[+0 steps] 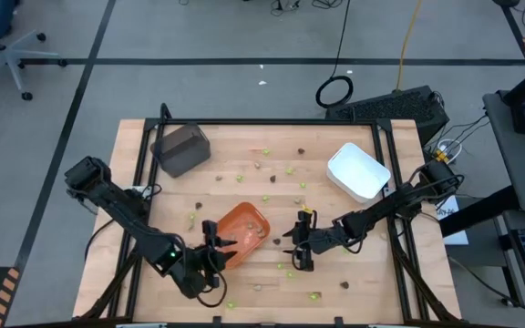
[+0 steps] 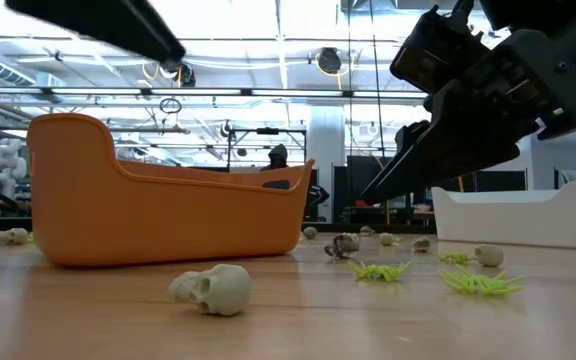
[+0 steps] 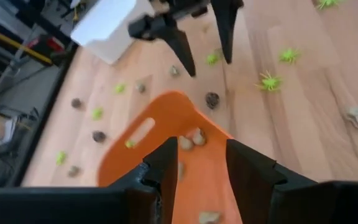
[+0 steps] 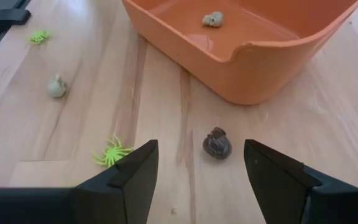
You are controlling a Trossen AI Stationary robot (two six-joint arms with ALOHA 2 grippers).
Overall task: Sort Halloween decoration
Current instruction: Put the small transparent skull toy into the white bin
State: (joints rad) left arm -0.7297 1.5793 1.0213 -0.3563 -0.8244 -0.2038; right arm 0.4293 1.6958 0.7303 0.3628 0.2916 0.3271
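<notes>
Lime-green spiders (image 4: 111,152), tan-grey skulls (image 2: 211,289) and dark brown lumps (image 4: 217,144) lie scattered over the wooden table (image 1: 363,273), mostly mid-surface. Several tan skulls sit inside the smooth orange tray (image 1: 244,226) near the middle of the table. The right gripper (image 4: 197,165) hangs part-open, empty, over a brown lump. The left gripper (image 3: 201,162) hovers part-open above the tray's rim, holding nothing visible. A white tray (image 1: 357,171) and a dark grey tray (image 1: 181,148) stand toward the back corners.
</notes>
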